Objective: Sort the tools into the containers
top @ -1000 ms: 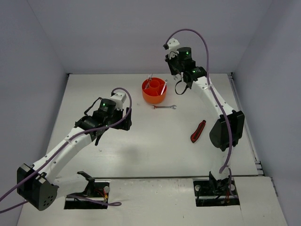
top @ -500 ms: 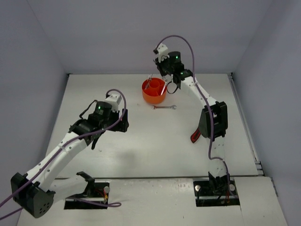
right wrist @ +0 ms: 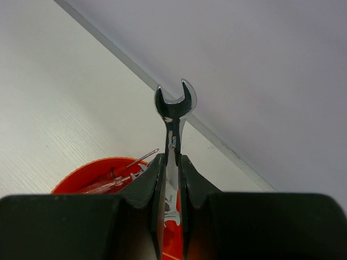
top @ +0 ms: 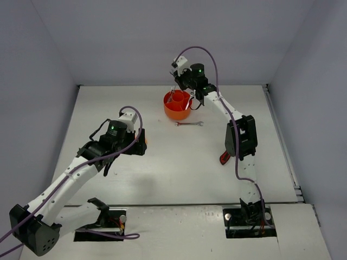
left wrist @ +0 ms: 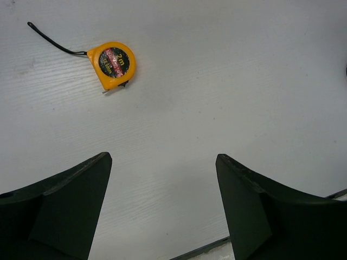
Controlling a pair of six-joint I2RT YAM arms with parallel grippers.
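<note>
The orange tub stands at the back middle of the table, with screwdrivers and wrenches sticking out of it. My right gripper hangs over the tub's right rim, shut on a silver wrench whose open end points up past the fingertips. Another wrench lies flat just in front of the tub. The red-black utility knife is half hidden behind the right arm. The yellow tape measure lies ahead of my left gripper, which is open and holds nothing.
The back wall rises close behind the tub. The tape measure's thin black strap trails to its left. The table's near edge shows between the left fingers.
The right arm has swung left with the wrench, from beside the tub to over its right rim. The left arm has drawn back a little toward the near left.
</note>
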